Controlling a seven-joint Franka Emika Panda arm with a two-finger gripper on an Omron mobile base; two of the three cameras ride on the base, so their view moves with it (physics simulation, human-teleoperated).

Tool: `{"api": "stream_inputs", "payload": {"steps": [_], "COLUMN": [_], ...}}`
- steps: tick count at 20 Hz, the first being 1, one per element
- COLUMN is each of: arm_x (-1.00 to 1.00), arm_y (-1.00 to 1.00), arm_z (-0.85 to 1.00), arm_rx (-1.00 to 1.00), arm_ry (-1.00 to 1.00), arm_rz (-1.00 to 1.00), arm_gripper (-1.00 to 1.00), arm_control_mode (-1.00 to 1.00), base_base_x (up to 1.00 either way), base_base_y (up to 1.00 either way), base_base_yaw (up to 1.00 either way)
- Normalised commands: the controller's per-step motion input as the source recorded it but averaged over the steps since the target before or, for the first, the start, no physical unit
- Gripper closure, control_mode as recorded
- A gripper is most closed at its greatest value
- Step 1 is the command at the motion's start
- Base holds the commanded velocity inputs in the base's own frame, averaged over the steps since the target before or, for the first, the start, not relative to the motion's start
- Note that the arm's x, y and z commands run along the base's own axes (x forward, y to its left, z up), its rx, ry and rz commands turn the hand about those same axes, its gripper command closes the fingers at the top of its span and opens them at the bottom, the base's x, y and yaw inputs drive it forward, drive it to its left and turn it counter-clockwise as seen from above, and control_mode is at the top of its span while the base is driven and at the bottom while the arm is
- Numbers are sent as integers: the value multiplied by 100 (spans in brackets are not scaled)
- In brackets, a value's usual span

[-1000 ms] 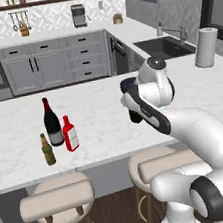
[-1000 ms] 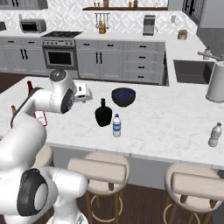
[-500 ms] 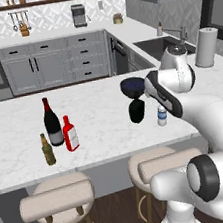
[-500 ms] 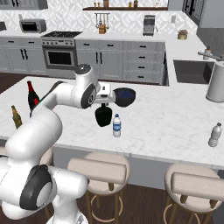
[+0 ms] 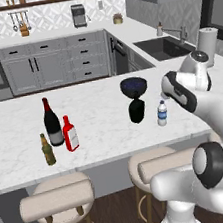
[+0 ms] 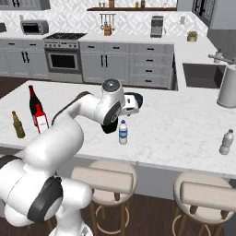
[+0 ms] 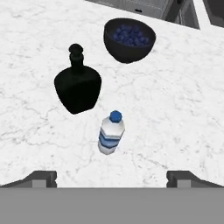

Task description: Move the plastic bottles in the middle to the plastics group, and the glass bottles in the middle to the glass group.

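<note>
- The small plastic bottle with a blue cap and blue label stands upright on the white marble bench, near the front edge in the left base view.
- In the hand view it sits between the two dark fingertips, which stand far apart at the bottom corners; the jaws are wide and hold nothing.
- The gripper hangs above the bench over this bottle, not touching it.
- The short black bottle with a narrow neck stands upright just beside the plastic bottle, on its left in the left base view.
- The black bowl sits just behind the black bottle, farther from the front edge; it holds small blue round pieces.
- The flat red bottle with a white label and red cap stands well apart from these, over on the left part of the bench.
- It stands just beside the tall dark wine bottle, in front of it and to its right.
- The small olive-brown beer bottle stands near both, to the left and closer to the front edge.
- In the right base view a further clear bottle stands alone near the right end of the bench.
- A grey canister stands on the bench beside the sink.
- Three padded stools stand under the front edge of the bench.
</note>
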Motion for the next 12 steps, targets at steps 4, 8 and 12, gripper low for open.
{"api": "stream_inputs", "payload": {"steps": [4,8,12], "arm_x": [61,81,53], "arm_y": [0,-4,-10], "arm_z": [-32,-32,-19], "arm_rx": [0,0,0], "arm_ry": [2,2,14], "arm_rz": [15,12,11], "arm_gripper": [-100,-100,-100], "arm_control_mode": [-100,-100,-100], "base_base_x": [0,0,0], "base_base_y": [0,0,0], "base_base_yaw": [0,0,0]}}
